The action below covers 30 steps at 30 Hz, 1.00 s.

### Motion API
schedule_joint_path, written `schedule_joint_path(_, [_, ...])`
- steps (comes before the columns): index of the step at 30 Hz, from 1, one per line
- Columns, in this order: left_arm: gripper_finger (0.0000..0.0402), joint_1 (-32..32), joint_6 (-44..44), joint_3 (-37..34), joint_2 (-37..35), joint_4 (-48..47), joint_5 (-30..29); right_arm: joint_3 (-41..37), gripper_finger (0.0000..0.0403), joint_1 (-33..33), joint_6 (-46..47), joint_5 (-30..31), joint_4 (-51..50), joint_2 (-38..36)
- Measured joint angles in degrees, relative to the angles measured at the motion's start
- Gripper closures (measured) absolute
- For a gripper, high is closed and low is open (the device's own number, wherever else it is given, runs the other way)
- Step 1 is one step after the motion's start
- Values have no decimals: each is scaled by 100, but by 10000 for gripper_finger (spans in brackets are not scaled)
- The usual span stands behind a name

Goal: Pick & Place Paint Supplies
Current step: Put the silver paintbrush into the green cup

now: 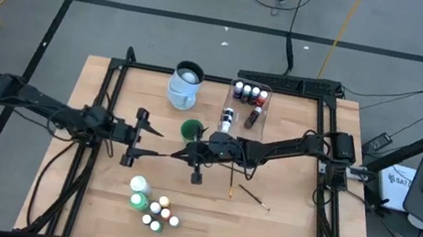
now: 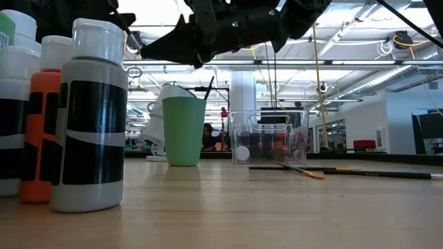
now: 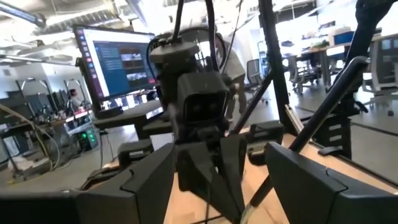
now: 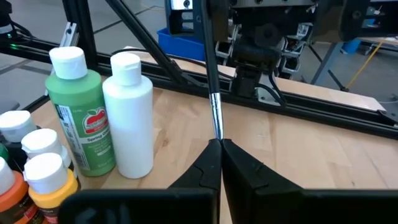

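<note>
My right gripper (image 1: 179, 154) (image 4: 217, 146) is above the table's middle, shut on a thin dark-handled brush (image 4: 210, 68) whose handle points toward the left arm. My left gripper (image 1: 157, 144) (image 3: 221, 183) faces it, open, with the brush's free end passing over one finger; whether it touches I cannot tell. A green and a white bottle (image 4: 127, 115) and small capped bottles (image 1: 155, 211) stand near the table's near edge. Three more brushes (image 1: 244, 191) (image 2: 304, 169) lie flat on the table. More small bottles stand in the clear tub (image 1: 248, 103). My right gripper pinches the brush between its two fingers just below the metal ferrule (image 4: 217, 124), at the fingers' free ends. The fingers come level from the table's right and lie along the brush. The brush is lifted clear of the table, its handle pointing away toward the left gripper.
A green cup (image 1: 191, 129) (image 2: 183, 131) stands just beyond the grippers, with the pale-blue jug (image 1: 185, 84) farther back. The tub (image 2: 270, 136) sits at the far right. A black frame borders the table, and bare wood lies at the near right.
</note>
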Motion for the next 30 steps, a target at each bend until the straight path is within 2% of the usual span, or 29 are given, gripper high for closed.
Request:
schedule_joint_path(8, [147,0,27,2,273,393,450,0,402,0,-85,9,-2,0])
schedule_joint_path(16, [147,4,226,0,272,280,-139,-4,402,143,-392,11,89,-6])
schedule_joint_path(22, [147,4,337,0,235,229,-153,-14,402,300,-396,74,-94,-168])
schedule_joint_path(24, [147,4,367,0,198,174,-153,-16,402,383,-407,392,-261,-407])
schedule_joint_path(27, [147,4,363,0,103,50,-99,1,402,554,-575,1286,-810,-810])
schedule_joint_path(30, [147,4,396,0,15,-133,314,0,402,630,-636,1602,-1086,-996])
